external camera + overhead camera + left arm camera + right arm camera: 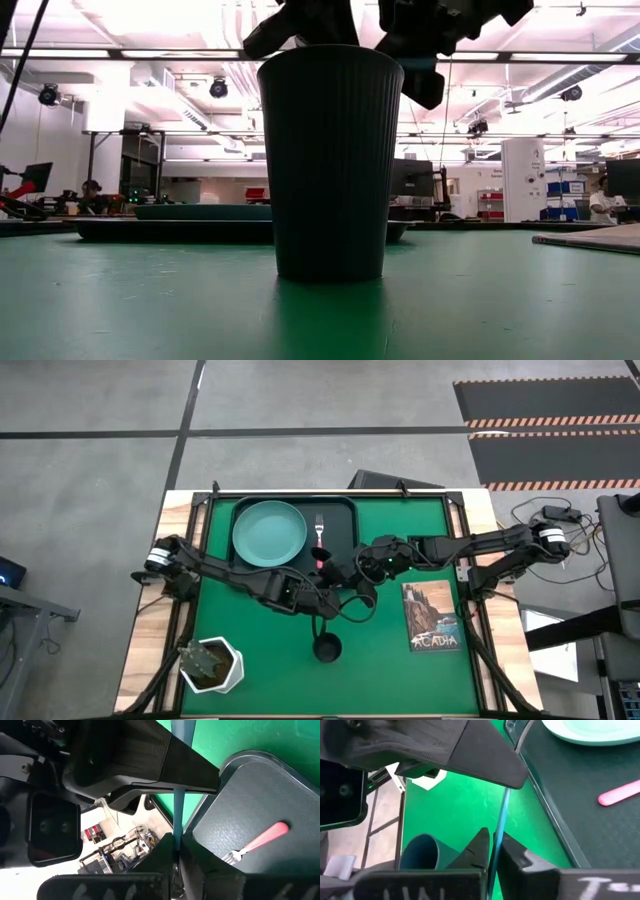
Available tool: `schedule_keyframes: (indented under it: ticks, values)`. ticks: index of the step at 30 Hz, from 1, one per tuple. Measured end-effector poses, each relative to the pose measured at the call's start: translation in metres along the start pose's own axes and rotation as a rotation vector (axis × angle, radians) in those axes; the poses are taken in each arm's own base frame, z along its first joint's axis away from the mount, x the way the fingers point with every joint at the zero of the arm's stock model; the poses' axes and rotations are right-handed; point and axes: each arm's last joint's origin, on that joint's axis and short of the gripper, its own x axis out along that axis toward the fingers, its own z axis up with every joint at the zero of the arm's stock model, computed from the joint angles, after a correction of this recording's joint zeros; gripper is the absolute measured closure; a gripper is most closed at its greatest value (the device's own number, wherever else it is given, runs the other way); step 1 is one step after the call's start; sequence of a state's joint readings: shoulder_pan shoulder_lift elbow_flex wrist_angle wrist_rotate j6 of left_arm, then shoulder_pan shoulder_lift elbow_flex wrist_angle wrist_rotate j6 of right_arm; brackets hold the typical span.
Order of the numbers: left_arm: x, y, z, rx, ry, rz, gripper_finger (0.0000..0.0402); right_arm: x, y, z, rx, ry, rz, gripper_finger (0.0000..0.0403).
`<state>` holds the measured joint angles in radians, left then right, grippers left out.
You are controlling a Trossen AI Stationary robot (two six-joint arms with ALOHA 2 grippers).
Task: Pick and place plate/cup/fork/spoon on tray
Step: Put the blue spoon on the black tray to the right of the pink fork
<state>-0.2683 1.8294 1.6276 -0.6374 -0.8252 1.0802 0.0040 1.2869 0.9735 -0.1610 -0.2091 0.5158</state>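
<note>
Overhead, both dark arms reach in from the table's sides and meet near the middle of the green mat (300, 680), just off the near right corner of the tray (344, 510). The left gripper (175, 795) is clenched on the thin light-blue handle of the spoon (178, 810), which runs as a straight strip between its fingers. The right gripper (495, 815) is clamped on the same blue handle, seen in its own wrist view as a narrow line pinched between its two dark wedge-shaped fingers (475, 847). Both hold the spoon above the mat, beside the tray's edge.

On the tray, which is black, rectangular, round-cornered and finely textured, lies the round teal plate (269, 531) with its raised rim, on the left half. The fork (320, 535) lies right of the plate, silver tines pointing away from the arms, its smooth pink handle toward them. The dark ribbed cup (330, 165) stands upright on the mat, well apart from the tray, nearer the table's front edge.

The spoon's bowl cannot be made out in any view; the grippers cover it from above. In the low view the cup blocks most of the scene, and only the undersides of the arms show above it. A white hexagonal plant pot (212, 665) sits at the front left, and a book (433, 616) lies on the right.
</note>
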Motion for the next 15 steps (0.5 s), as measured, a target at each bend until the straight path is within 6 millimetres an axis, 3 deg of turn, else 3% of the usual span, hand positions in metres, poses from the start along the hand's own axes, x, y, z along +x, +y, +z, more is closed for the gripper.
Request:
schedule_keyframes:
  ticks: [15]
  values:
    - [-0.0004,0.0018,0.0009,-0.071,0.004,0.021,0.0297,0.0030,-0.0046,-0.0071,-0.007,-0.014,0.017,0.0395]
